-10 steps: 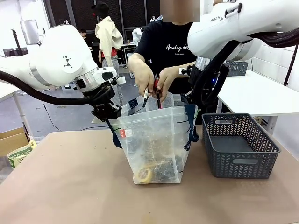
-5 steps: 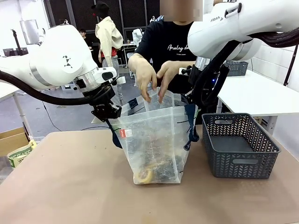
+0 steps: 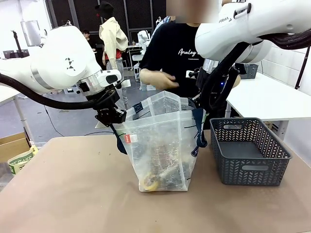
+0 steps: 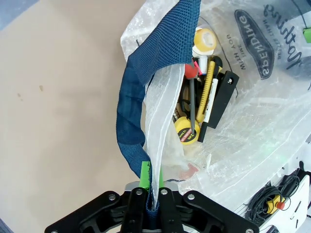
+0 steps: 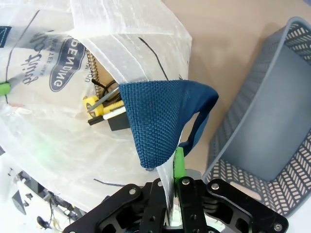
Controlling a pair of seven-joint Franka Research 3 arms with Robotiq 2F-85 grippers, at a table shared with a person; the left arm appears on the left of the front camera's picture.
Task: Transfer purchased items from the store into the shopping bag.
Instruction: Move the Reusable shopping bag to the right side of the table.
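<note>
The left gripper [image 4: 151, 194] is clamped right down on the navy strap [image 4: 129, 121] plus a fold of the clear plastic of the shopping bag [image 3: 160, 145]. The right gripper [image 5: 175, 182] has the same pinch on the opposite strap, so the bag hangs stretched open between the two of them, mouth up, bottom resting on the table [image 3: 68, 194]. The purchased items [image 4: 204, 97] sit straight down past the fingers in the bottom of the bag: yellow rolls, pens and a flat black thing, all heaped together. The store basket [image 3: 250, 170] is just beside the bag on the right gripper's outer side and lower than it. It looks empty, and the right arm is the nearer one to it. The person's hand [image 3: 163, 80] is above and beyond the mouth, apart from it, with nothing in it as far as can be told. Best guess is that the transfer is pretty much done. For any sideways move there's loads of bare table outboard of the left gripper and hardly any room toward the basket.
</note>
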